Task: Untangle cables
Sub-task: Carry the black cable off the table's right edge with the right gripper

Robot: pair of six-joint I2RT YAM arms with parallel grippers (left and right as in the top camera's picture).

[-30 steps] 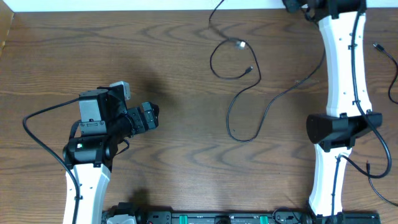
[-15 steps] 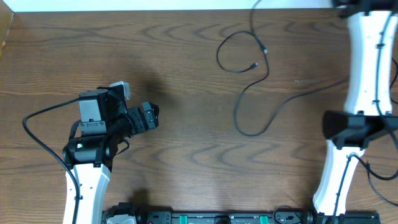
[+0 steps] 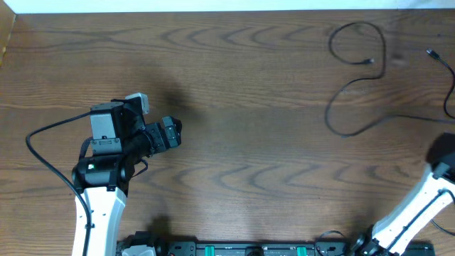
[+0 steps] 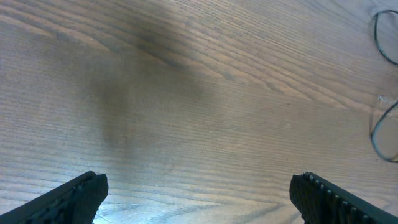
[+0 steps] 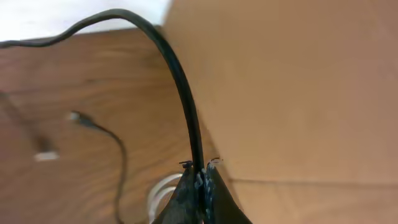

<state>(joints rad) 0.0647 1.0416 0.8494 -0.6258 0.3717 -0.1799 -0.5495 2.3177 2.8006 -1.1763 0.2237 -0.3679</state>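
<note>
A thin black cable [image 3: 340,129] lies at the table's far right, looped at the top with a small plug [image 3: 370,62], and trails off to the right edge. Another black cable [image 3: 448,78] shows at the right border. My right gripper [image 5: 202,171] is shut on a black cable [image 5: 183,93] that arcs up and to the left in the right wrist view. A white cable loop [image 5: 158,194] and a further black cable [image 5: 115,149] lie below it. My left gripper [image 3: 170,133] is open and empty over bare wood [image 4: 199,186]; a cable loop [image 4: 380,124] shows at its right edge.
The right arm [image 3: 426,199] shows only at the bottom right corner of the overhead view; its gripper is out of that frame. A tan surface [image 5: 298,87] fills the right of the right wrist view. A wooden table [image 3: 234,85] lies between the arms.
The right arm has swung right and out of the overhead frame. The black cable has been dragged from the upper middle to the far right. The left arm has not moved.
</note>
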